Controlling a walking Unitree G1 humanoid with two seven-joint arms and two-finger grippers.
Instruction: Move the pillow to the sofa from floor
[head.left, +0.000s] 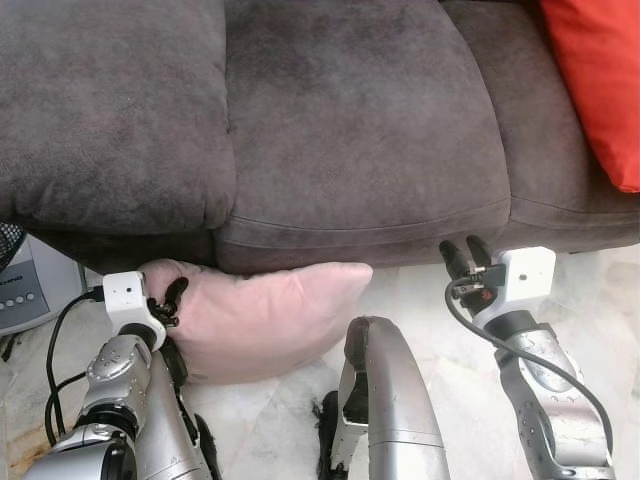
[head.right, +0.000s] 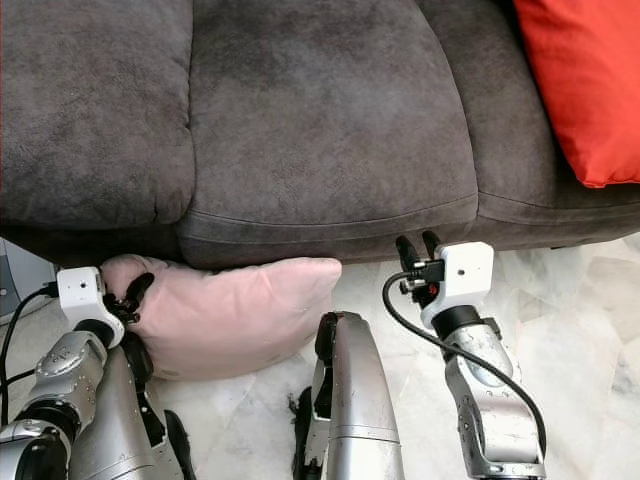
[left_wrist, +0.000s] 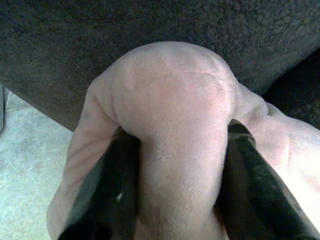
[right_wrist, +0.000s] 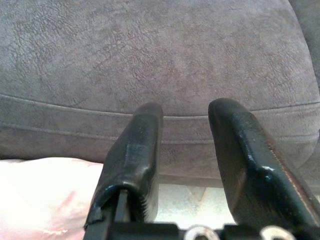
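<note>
Left pincer (head.left: 170, 303) is open around the pink pillow's (head.left: 260, 315) corner, low by the sofa (head.left: 350, 150) front; right pincer (head.left: 466, 255) apart, empty beside it; lifting onto the seat remains

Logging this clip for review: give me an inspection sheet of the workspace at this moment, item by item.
Surface: pale marble-patterned floor in front of a dark grey sofa.
Job's things: pink pillow is at the sofa's base, its top edge against the seat cushion's front.
Clutter: red cushion sits on the sofa at the right.
Grippers: left claw is open around the pillow's corner, fabric bunched between the fingers; right claw is open, holding nothing, pointed at the sofa front.
Cables: black cable loops along the right wrist; another runs by the left arm.
Surroundings: grey appliance stands on the floor at far left.
</note>
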